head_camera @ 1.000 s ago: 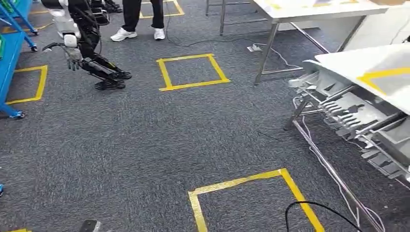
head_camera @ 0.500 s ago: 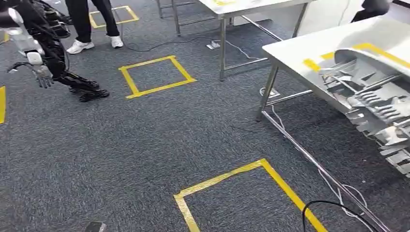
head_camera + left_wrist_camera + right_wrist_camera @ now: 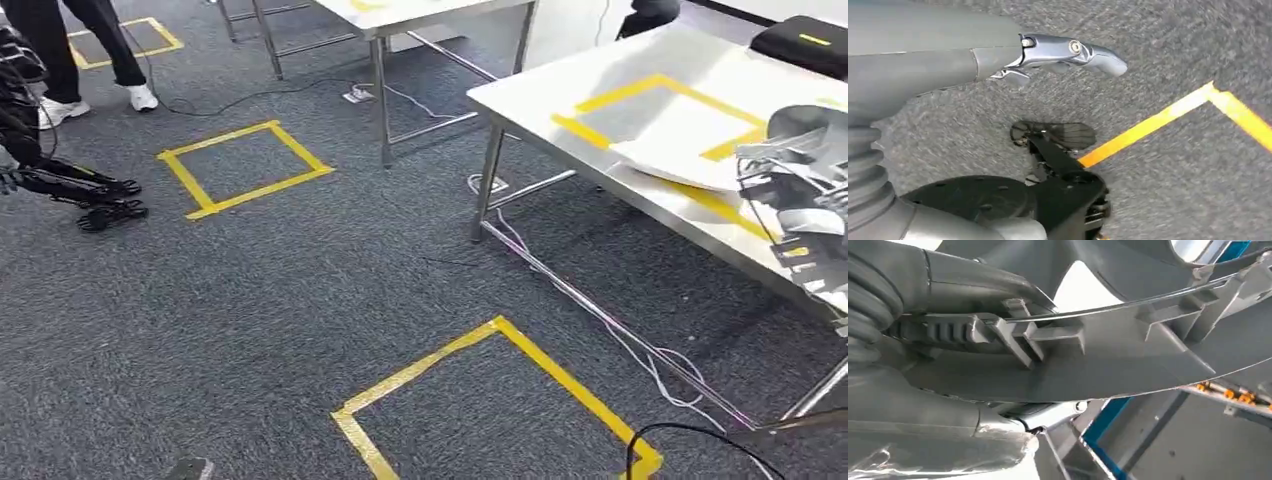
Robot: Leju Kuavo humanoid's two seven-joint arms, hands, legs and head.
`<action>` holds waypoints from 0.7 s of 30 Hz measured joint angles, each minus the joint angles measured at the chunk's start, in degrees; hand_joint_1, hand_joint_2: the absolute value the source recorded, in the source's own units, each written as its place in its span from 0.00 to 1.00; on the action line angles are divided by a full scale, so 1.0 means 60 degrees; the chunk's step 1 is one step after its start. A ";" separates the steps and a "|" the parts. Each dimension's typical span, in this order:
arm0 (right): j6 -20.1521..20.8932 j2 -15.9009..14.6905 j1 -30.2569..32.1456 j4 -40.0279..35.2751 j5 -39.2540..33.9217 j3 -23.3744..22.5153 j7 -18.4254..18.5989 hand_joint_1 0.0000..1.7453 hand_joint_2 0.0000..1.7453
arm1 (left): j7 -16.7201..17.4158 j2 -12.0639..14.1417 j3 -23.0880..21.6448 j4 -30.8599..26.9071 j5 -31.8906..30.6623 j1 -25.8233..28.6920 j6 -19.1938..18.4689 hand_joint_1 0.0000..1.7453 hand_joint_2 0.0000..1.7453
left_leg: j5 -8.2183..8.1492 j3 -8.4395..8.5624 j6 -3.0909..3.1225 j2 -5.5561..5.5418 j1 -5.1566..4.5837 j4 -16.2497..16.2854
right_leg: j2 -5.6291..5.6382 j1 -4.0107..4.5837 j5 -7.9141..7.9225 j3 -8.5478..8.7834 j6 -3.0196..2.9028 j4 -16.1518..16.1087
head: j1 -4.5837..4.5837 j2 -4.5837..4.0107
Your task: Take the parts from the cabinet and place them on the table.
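The whole scene has swung leftward across my head view over the last second, so I have turned, not the furniture: the steel table (image 3: 640, 150) with its yellow tape rectangle (image 3: 660, 115) now lies right under and ahead of my right hand, where earlier it sat off to the side. That puts me at the drop-off stage, I judge. The grey moulded part (image 3: 1128, 355) rides in my right hand (image 3: 948, 405), thumb and fingers clamped across its ribbed edge; in the head view it hangs just beyond the table's near edge, over the tape. A white sheet (image 3: 675, 160) lies on the table just beside the part. My left hand (image 3: 1058, 52) hangs beside my leg over carpet, fingers extended, holding nothing.
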 joint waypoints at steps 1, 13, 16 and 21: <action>0.0000 0.0004 0.0003 0.0004 0.0000 -0.0029 -0.0004 0.82 1.00 | -0.0004 0.0000 0.0000 -0.0007 0.0000 0.0030 0.0000 0.00 1.00 | -0.0008 -0.0001 0.0009 0.0148 -0.0012 0.0006 | -0.0031 0.0000 -0.0249 -0.0318 0.0014 0.0699 | 0.0004 0.0000; 0.0033 0.0087 -0.0015 0.0015 -0.0069 -0.0248 -0.0094 0.82 1.00 | -0.0033 -0.0029 -0.0004 -0.0047 -0.0047 -0.0078 0.0000 0.00 1.00 | -0.0518 0.0189 -0.0493 0.0495 -0.0049 0.0271 | -0.0189 0.0014 0.1110 0.1229 -0.0447 -0.2124 | -0.0058 0.0000; 0.0190 0.0120 -0.0063 0.0018 -0.0208 -0.0291 -0.0164 0.82 1.00 | -0.0040 -0.0033 -0.0004 -0.0051 -0.0157 -0.0023 0.0004 0.00 1.00 | -0.1574 -0.0961 -0.0511 0.0053 -0.0043 0.2565 | 0.0154 0.0016 0.1132 0.1173 -0.0514 -0.2124 | -0.0084 0.0000; 0.0244 0.0295 -0.0083 0.0044 -0.0350 -0.0499 -0.0197 0.82 1.00 | -0.0135 0.0007 0.0000 -0.0047 -0.0240 -0.0025 0.0026 0.00 1.00 | -0.0130 -0.0443 -0.0428 -0.0061 -0.0035 0.0983 | 0.0630 0.0011 0.1140 0.1221 -0.0494 -0.2122 | -0.0091 0.0000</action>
